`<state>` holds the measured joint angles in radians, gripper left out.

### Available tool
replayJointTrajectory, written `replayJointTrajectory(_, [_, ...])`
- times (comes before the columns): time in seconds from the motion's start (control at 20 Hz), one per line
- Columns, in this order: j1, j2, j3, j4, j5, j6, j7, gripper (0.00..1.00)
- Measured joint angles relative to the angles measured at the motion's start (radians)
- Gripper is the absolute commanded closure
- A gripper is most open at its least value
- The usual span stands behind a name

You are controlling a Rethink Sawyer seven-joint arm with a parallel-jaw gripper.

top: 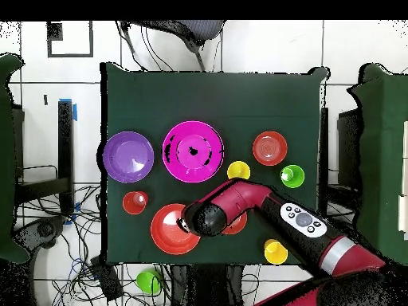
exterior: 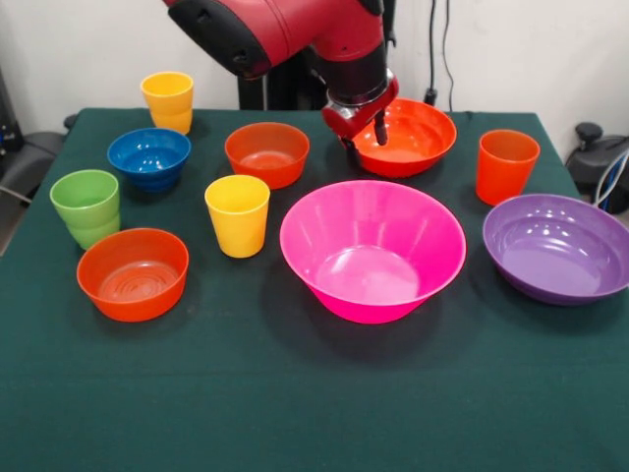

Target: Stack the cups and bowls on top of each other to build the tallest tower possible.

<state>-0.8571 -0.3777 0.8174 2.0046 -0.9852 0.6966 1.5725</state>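
Observation:
Nothing is stacked; every cup and bowl stands alone on the green cloth. My gripper [exterior: 363, 136] is open, its fingers straddling the near-left rim of the large orange bowl [exterior: 413, 138] [top: 170, 231], one inside and one outside. The pink bowl [exterior: 371, 251] [top: 192, 149] sits just in front of it, and the purple bowl [exterior: 558, 246] [top: 127, 156] lies to the right. An orange cup [exterior: 506, 165] stands beside the large orange bowl. To the left are two small orange bowls [exterior: 266, 153] [exterior: 133, 273], a blue bowl [exterior: 149, 157], two yellow cups [exterior: 237, 214] [exterior: 167, 100] and a green cup [exterior: 86, 206].
In the overhead view the arm [top: 263, 207] covers the blue bowl and part of a small orange bowl [top: 237, 226]. The front strip of the table [exterior: 295, 413] holds nothing. Cables and a green object [top: 148, 280] lie off the table near the base.

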Motion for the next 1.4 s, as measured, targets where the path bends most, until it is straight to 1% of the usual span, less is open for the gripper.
replayJointTrajectory(0.75, [0.013,0.005,0.0,0.0,-0.005,0.0,0.0,0.0])
replayJointTrajectory(0.8, [0.018,0.005,0.0,0.0,-0.007,0.0,0.0,1.0])
replayJointTrajectory(1.4, [0.034,0.005,0.0,0.0,-0.007,0.0,0.0,1.0])
